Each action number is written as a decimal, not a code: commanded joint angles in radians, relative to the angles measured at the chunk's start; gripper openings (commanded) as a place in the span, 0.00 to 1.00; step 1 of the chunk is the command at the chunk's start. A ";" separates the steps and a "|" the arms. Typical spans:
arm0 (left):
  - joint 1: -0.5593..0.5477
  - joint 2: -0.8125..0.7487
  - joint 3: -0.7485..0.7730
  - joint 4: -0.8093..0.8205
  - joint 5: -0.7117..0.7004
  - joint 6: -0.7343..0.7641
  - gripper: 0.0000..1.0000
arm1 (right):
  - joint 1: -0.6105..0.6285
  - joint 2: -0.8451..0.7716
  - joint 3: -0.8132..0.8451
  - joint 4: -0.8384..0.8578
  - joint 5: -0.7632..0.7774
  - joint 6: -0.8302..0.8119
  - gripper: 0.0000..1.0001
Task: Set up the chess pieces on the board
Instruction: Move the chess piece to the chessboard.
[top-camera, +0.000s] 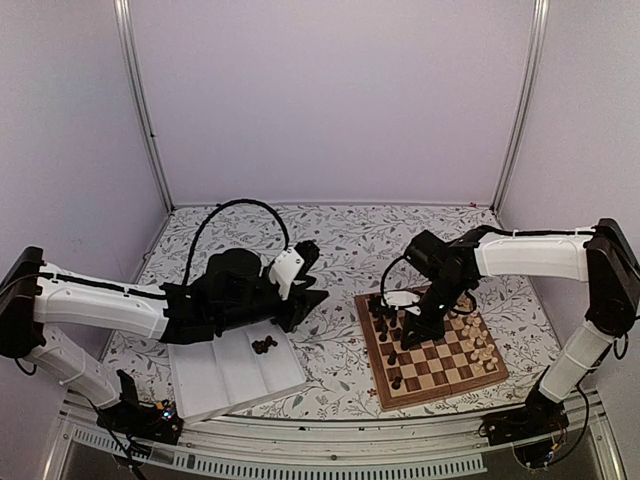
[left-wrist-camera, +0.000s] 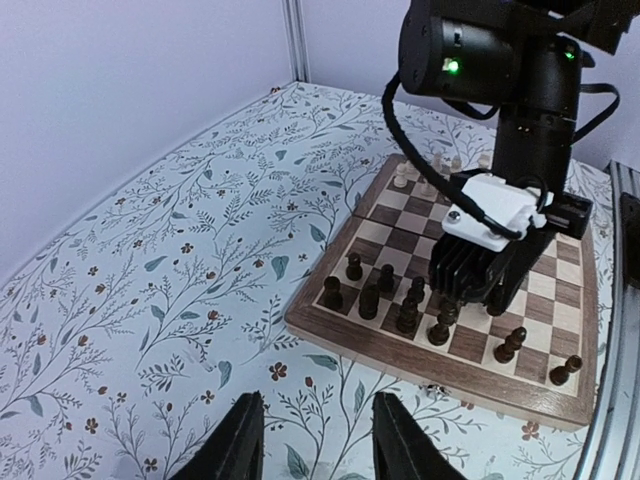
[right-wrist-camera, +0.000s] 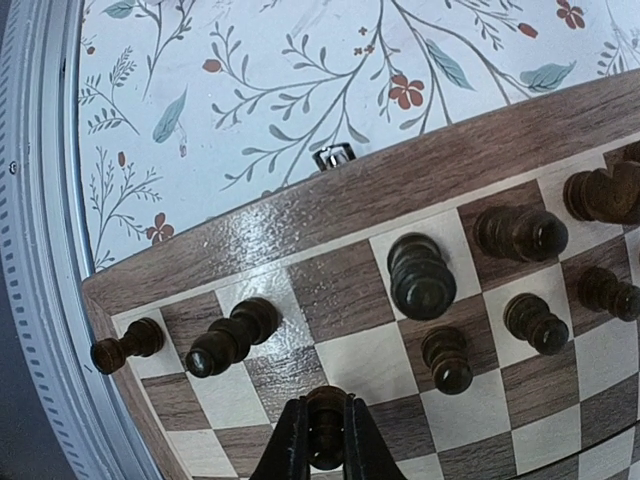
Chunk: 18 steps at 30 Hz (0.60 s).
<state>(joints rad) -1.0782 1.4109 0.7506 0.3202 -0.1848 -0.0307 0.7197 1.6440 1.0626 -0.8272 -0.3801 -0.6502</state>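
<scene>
**Dark side nearly filled**

The right gripper (right-wrist-camera: 325, 450) pinches a dark piece (right-wrist-camera: 325, 420) at the board (right-wrist-camera: 400, 190), where most chess pieces (right-wrist-camera: 420, 275) stand. A few dark ones (top-camera: 264, 345) lie in the white tray (top-camera: 225, 380). The left gripper (left-wrist-camera: 312, 440) hangs parted, empty.

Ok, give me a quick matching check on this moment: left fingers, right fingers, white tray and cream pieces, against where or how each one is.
Things:
1. left fingers
2. right fingers
3. white tray
4. cream pieces

States:
A. standing along the right side of the board in the top view
B. closed on a dark piece
C. apart, nothing between them
D. carries a few loose dark pieces

Pairs: 1-C, 2-B, 3-D, 4-A.
</scene>
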 joint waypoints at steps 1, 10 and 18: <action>0.014 -0.017 -0.013 0.010 -0.008 -0.016 0.40 | 0.020 0.031 0.041 0.023 -0.004 0.007 0.10; 0.018 -0.015 -0.016 0.007 -0.003 -0.019 0.40 | 0.027 0.070 0.059 0.038 0.020 0.007 0.10; 0.020 -0.011 -0.017 0.011 0.003 -0.022 0.40 | 0.029 0.073 0.054 0.040 0.045 0.007 0.13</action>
<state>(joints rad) -1.0721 1.4109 0.7429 0.3202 -0.1879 -0.0422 0.7399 1.7088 1.0950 -0.8005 -0.3553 -0.6468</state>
